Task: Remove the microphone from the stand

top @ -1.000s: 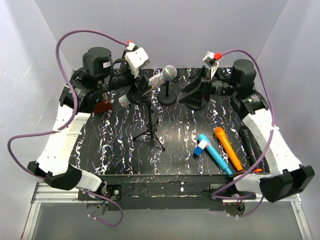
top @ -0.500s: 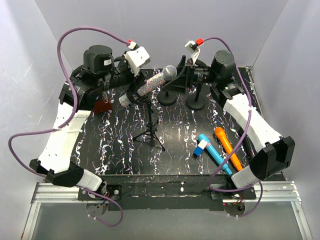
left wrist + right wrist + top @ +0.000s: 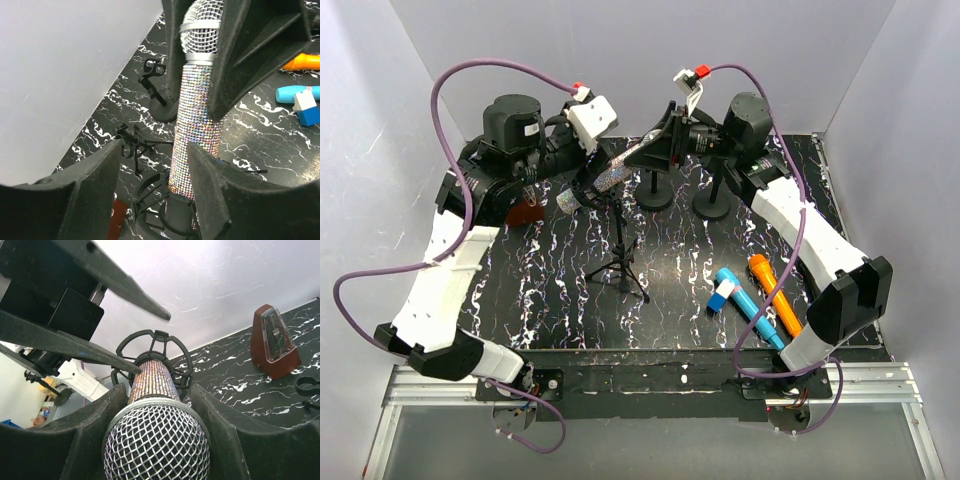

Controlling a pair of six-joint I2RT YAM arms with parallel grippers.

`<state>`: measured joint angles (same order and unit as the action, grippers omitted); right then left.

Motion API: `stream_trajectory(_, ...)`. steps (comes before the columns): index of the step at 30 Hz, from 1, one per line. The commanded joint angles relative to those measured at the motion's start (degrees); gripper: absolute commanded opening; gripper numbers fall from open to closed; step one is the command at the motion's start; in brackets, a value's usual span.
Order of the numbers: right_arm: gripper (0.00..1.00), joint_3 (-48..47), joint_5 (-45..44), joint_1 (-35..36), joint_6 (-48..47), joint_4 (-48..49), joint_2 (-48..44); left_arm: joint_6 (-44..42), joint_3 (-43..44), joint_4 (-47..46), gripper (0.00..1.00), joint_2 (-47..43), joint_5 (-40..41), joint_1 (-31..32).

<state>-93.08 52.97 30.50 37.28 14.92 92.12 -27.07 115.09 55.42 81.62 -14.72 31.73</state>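
Right end effector (image 3: pixel 640 155) has swung in, straddling the microphone (image 3: pixel 610 178) head

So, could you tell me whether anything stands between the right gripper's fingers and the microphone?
Nothing visible does. The mesh head of the microphone lies between the fingers of the right gripper, with no other object in the gap. Further along, its sparkly body sits in the stand's ring mount.

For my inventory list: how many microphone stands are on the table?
3: the tripod stand holding the glitter microphone; the left round-base stand behind it; the right round-base stand. Others may be hidden.
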Motion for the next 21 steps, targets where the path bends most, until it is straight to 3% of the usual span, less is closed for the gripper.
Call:
stream_trajectory(1, 0.37, -3.6, 0.29, 0.7, -1.32, 1.26, -0.62, -0.88, 2.32, 4.25, 0.62, 0.64, 1.54, 0.09)
stream_trajectory(3, 0.33, -3.34, 1.17, 0.61, -2.55, 0.55, -1.15, -1.32, 6.27, 7.23, 0.74, 1.08, 1.71, 0.09)
stream_trajectory(6, 0.29, -2.55, 2.31, 0.61, -4.05, 0.03, -1.94, -0.62, 10.94, 11.63, 0.83, 0.38, 2.5, -0.52)
stream_trajectory(8, 0.2, -2.28, 1.88, 0.61, -4.75, -0.76, -2.12, 1.84, 11.3, 14.0, 0.87, -1.28, 1.9, -1.75)
stream_trajectory(13, 0.1, -2.63, -0.06, 0.61, -6.51, -2.44, -2.2, 0.7, 9.46, 20.69, 0.92, -3.58, -7.06, -2.11)
stream_trajectory(21, 0.04, -5.71, 0.46, 0.7, -7.4, -3.58, -0.01, 0.7, 1.29, 12.88, 0.93, -3.93, -6.56, -2.11)
